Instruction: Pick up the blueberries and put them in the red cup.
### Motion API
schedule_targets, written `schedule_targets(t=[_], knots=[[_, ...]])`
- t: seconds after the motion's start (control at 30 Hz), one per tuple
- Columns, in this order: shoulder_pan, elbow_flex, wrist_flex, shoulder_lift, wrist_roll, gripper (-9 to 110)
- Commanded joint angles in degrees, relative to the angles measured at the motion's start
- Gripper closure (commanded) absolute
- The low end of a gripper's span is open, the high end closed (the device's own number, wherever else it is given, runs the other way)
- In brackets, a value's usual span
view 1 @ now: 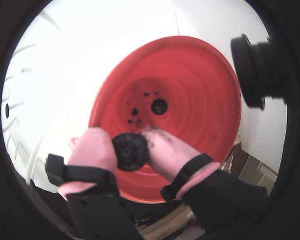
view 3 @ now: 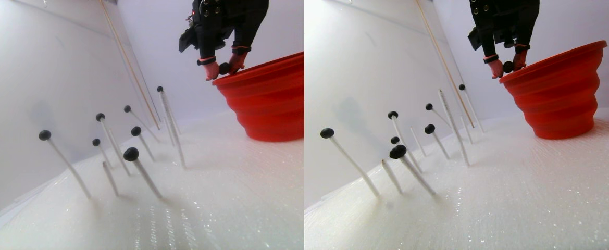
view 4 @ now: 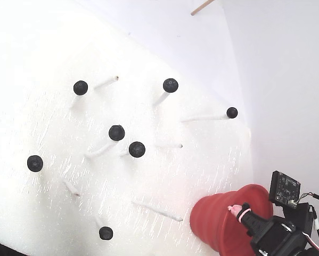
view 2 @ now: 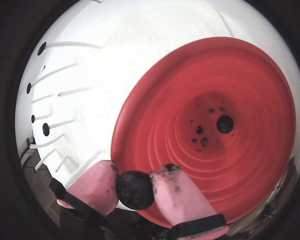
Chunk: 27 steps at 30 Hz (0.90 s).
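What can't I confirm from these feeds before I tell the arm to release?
- Red cup interior: partly hidden in the fixed view, which shows its outer wall and some of the inside; the arm covers the rim.
- Held blueberry: not visible in the fixed view, hidden by the end effector.
- Dark specks on the cup floor: too small in both wrist views to identify.
- Cup's right side: cut off in the stereo pair's left half.

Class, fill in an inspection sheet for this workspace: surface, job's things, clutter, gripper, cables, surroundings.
Surface: white textured foam sheet.
Job's things: red cup standing upright, one blueberry and dark smears on its bottom; seven blueberries atop white sticks.
Clutter: a few bare sticks.
Gripper: gripper with pink fingertips shut on a held blueberry at the cup's rim.
Cables: thin wires by the arm's circuit board.
Surroundings: white walls, a wooden rod.
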Motion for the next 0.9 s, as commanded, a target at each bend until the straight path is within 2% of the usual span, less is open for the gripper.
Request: schedule_targets(t=[0.0, 0.17, 0.4, 0.87], knots=[[0.70, -5.36, 0.09, 7.29, -0.79, 91], [1.76, -5.01, 0.44, 7.38, -1.67, 90], [2.99, -4.22, 0.44, 8.09, -3.52, 84], [0.79, -7.29, 0.44, 9.05, -2.64, 84]])
